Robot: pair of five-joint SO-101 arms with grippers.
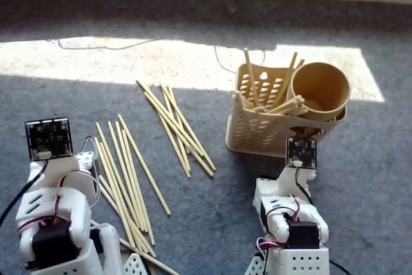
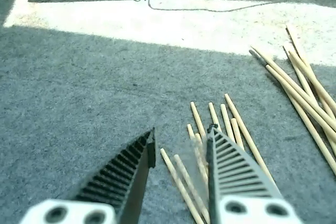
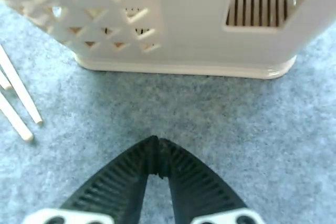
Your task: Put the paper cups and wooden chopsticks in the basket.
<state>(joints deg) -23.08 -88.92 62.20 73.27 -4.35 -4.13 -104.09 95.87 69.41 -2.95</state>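
Observation:
A cream plastic basket (image 1: 257, 127) stands on grey carpet with a paper cup (image 1: 320, 89) and a few wooden chopsticks (image 1: 277, 98) in it. Loose chopsticks lie in two groups: one (image 1: 125, 175) near the left arm, another (image 1: 177, 127) in the middle. My left gripper (image 2: 181, 137) is open well above the carpet by the far ends of the left group of chopsticks (image 2: 210, 129), holding nothing. My right gripper (image 3: 158, 153) is shut and empty, low over the carpet in front of the basket's wall (image 3: 173, 30).
A sunlit strip (image 1: 161, 59) crosses the carpet behind the basket, with a thin cable (image 1: 103, 46) lying on it. A second chopstick group (image 2: 304, 93) lies off to the side in the left wrist view. Carpet with loose chopsticks on it separates the two arms.

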